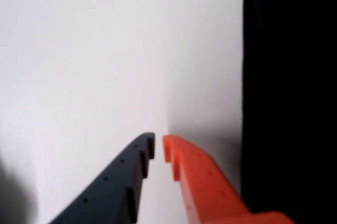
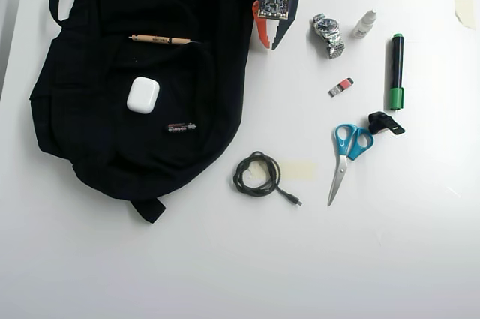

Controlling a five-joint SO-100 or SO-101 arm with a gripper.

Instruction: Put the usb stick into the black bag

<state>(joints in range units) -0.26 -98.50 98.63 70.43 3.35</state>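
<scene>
The usb stick (image 2: 340,87), red with a grey end, lies on the white table right of the black bag (image 2: 142,86), between the watch and the scissors. It is out of the wrist view. The bag lies flat at the left and fills the right edge of the wrist view (image 1: 292,97). My gripper (image 2: 268,46) is at the top of the overhead view, beside the bag's right edge and left of the stick. In the wrist view the gripper (image 1: 159,147) has a dark and an orange finger, nearly together over bare table, holding nothing.
A pencil (image 2: 160,39), a white case (image 2: 142,94) and a small battery (image 2: 181,127) lie on the bag. On the table are a watch (image 2: 328,34), small bottle (image 2: 364,24), green marker (image 2: 396,71), scissors (image 2: 346,150), black clip (image 2: 385,122) and coiled cable (image 2: 259,175).
</scene>
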